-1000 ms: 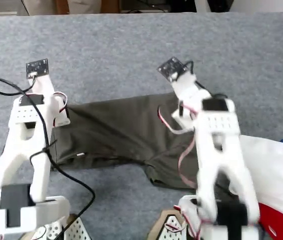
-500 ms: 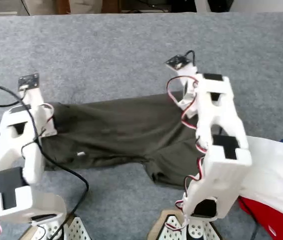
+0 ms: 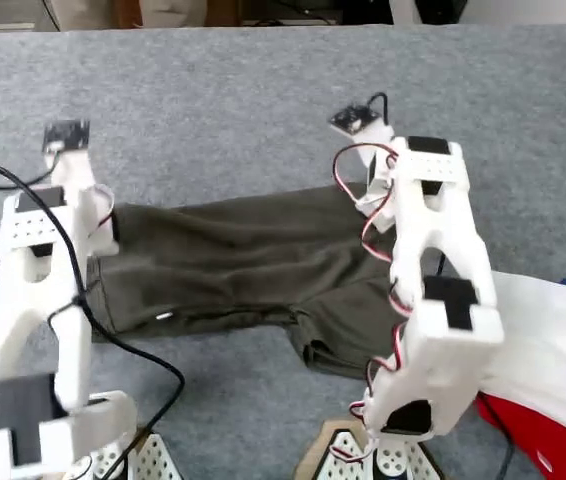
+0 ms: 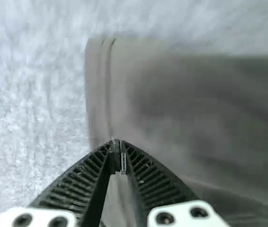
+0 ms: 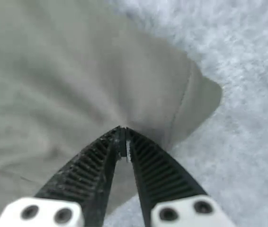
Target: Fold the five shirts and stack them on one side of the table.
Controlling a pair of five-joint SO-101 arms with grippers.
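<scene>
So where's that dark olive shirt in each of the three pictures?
High view: the dark olive shirt lies spread across the middle of the grey table.
Left wrist view: it spreads away from the left end effector, which pinches its hemmed edge.
Right wrist view: it spreads away from the right end effector, shut on it near a corner.
Shared landmark: the grey table bordering the shirt.
</scene>
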